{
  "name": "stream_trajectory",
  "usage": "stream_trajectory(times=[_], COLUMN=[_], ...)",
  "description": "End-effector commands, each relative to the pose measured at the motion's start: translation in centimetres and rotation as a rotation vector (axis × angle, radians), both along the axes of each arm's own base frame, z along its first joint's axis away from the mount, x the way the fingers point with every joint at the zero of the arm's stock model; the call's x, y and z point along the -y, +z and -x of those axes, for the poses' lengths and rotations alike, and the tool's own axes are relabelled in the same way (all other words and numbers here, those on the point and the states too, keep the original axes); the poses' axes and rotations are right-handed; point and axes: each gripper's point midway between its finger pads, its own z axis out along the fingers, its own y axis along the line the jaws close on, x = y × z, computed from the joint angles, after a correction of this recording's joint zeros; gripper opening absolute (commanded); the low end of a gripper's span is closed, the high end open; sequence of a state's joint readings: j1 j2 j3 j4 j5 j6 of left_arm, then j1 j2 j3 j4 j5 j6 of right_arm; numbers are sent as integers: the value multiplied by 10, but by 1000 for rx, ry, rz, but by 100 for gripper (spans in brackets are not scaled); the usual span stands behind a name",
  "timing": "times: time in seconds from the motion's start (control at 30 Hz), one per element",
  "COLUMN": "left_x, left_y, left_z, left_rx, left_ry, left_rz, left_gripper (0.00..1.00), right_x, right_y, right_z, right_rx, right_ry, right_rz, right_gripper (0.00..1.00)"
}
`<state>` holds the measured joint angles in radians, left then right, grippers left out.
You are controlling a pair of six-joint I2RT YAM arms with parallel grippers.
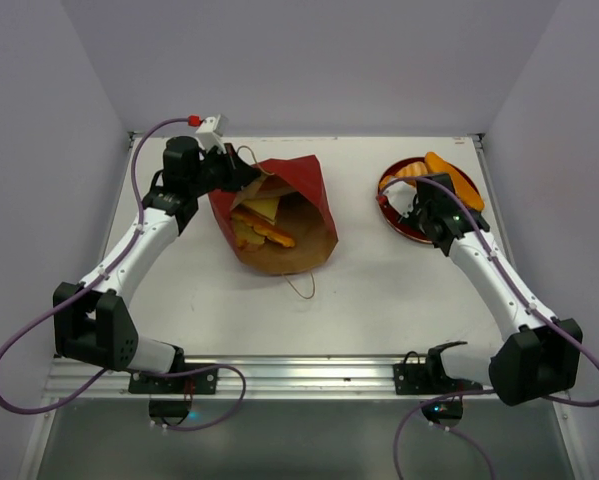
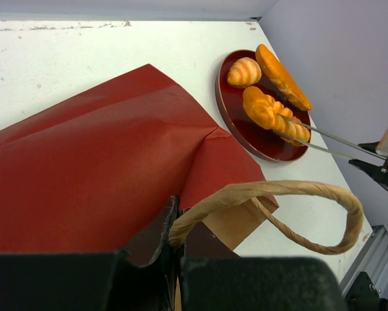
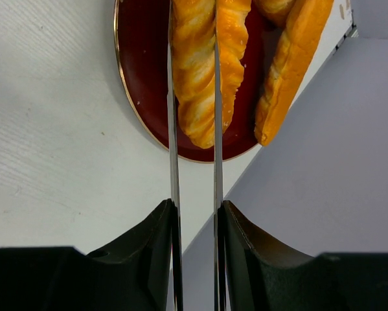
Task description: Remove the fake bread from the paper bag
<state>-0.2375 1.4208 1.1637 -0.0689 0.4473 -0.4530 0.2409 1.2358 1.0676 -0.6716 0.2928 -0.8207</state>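
I have the left gripper (image 2: 177,256) clamped shut on the rim of the red paper bag (image 1: 301,180), right beside one of its twisted brown handles (image 2: 291,191). The bag sits left of centre on the white table (image 1: 379,290), and its mouth gapes toward the overhead camera, so I can see the brown kraft inside. Some fake bread is still in there: orange pastries (image 1: 262,230) with a pale yellow slice (image 1: 266,208) lying on top.

On my right, the dark-red plate (image 1: 394,222) is well apart from the bag and already carries three pieces: a braided loaf (image 3: 194,78), a croissant (image 2: 244,71) and a long smooth loaf (image 2: 281,74) lying along the far edge. The right gripper (image 2: 288,128) is over that plate, its thin metal blades (image 3: 172,129) a little apart and laid along the braided loaf (the loaf looks wider than the gap). I cannot tell whether they are pinching it or only resting at it.
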Motion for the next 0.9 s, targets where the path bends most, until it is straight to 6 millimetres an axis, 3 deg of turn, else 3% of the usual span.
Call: stream_trajectory(times=[0.0,0.43,0.87], left_x=[-3,-3,-3], left_y=[9,9,10], left_z=[3,3,3], left_rx=[31,33,34], left_ry=[0,-2,-1], left_rz=[8,10,9], left_gripper=[0,0,0], right_x=[4,-3,-9], right_y=[6,-2,7], right_z=[-17,-12,-11], right_rx=[66,39,51], right_ry=[-12,4,14], right_rz=[25,-12,-54], right_gripper=[2,37,45])
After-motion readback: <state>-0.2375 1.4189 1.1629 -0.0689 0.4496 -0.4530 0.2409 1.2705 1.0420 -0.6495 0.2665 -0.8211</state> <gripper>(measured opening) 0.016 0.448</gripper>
